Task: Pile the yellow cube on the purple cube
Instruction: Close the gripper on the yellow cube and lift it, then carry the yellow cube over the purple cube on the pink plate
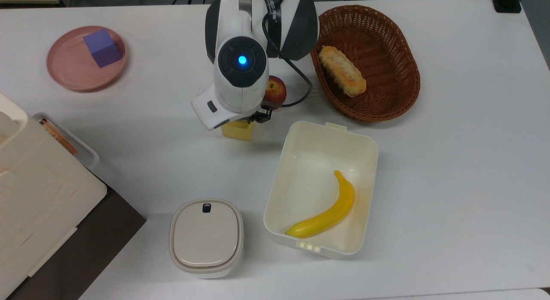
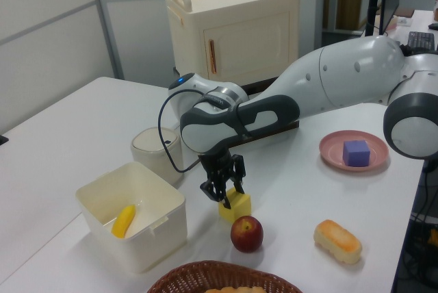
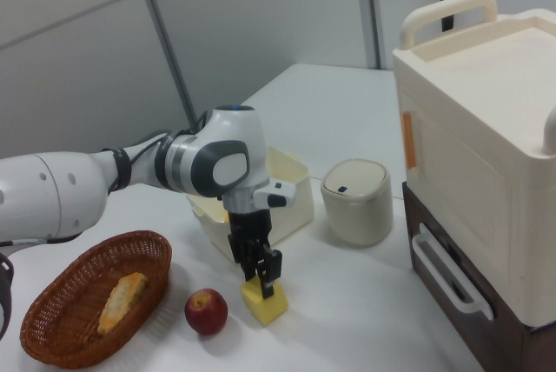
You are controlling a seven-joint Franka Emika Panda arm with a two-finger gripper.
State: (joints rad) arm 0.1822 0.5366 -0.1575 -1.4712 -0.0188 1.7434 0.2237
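Observation:
The yellow cube [image 1: 237, 131] [image 2: 238, 207] [image 3: 268, 305] rests on the white table, mid-table in the top view, partly under my wrist. My gripper [image 2: 224, 196] [image 3: 261, 278] points down at a slight tilt onto it, with the fingers closed against the cube's upper sides. The purple cube [image 1: 102, 48] [image 2: 356, 153] lies tilted on a pink plate [image 1: 68, 74] [image 2: 334, 158] at the top view's far left, well away from my gripper.
A red apple [image 1: 276, 88] [image 2: 246, 233] sits close beside the yellow cube. An open cream box [image 1: 300, 162] holds a banana [image 1: 326, 214]. A wicker basket [image 1: 401, 76] holds a bread roll [image 1: 342, 71]. A lidded canister [image 1: 206, 237] and a cream cabinet [image 1: 34, 197] stand at the top view's lower left.

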